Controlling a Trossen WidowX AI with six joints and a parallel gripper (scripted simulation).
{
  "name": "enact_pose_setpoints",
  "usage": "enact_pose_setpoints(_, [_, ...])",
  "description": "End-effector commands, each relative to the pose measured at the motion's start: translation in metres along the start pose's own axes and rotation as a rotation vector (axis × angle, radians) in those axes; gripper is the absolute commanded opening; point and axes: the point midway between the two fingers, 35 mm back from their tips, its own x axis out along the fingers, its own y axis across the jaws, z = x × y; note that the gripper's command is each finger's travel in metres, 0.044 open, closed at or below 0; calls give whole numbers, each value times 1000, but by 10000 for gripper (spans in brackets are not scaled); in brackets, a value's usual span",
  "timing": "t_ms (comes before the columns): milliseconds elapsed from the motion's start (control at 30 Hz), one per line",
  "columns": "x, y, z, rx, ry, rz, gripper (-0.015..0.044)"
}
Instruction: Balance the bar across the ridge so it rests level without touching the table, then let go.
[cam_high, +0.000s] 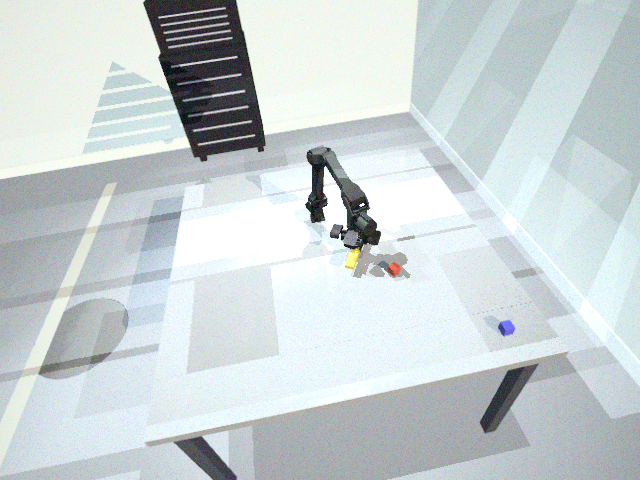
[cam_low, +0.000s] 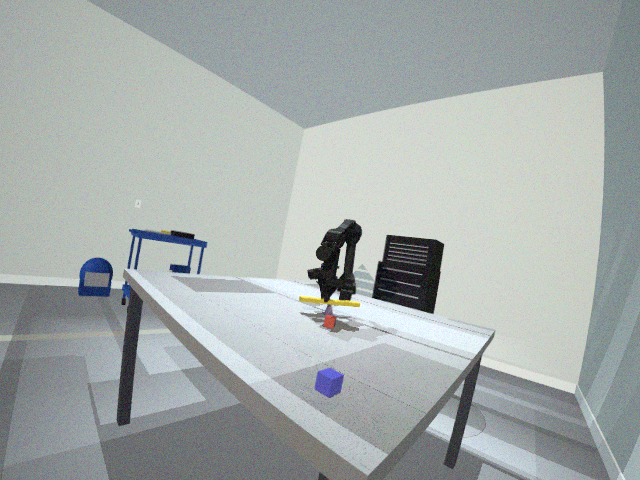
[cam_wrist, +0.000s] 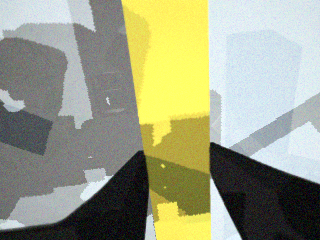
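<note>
A long yellow bar (cam_high: 352, 259) (cam_low: 344, 303) (cam_wrist: 175, 60) is held crosswise over the ridge and looks close to level. Both visible ends are above the table (cam_high: 320, 330) (cam_low: 217, 320). My gripper (cam_low: 326, 300) (cam_wrist: 175, 153) is shut on the bar near its middle, one finger on each side. The small purple ridge (cam_low: 329, 310) is under the bar, directly below the fingers in the exterior view. Its top is hard to make out, so I cannot tell whether the bar touches it. The ridge is mostly hidden in the top view and is not seen in the wrist view.
A red cube (cam_high: 394, 269) (cam_low: 329, 321) stands on the table close to the ridge. A blue cube (cam_high: 506, 327) (cam_low: 329, 382) is farther off, near a table corner. Shadows of the arm fall around the ridge.
</note>
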Motion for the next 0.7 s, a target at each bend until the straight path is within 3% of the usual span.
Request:
enact_pose_setpoints(0, [0, 0, 0, 0, 0, 0, 0])
enact_pose_setpoints(467, [0, 0, 0, 0, 0, 0, 0])
enact_pose_setpoints(667, [0, 0, 0, 0, 0, 0, 157])
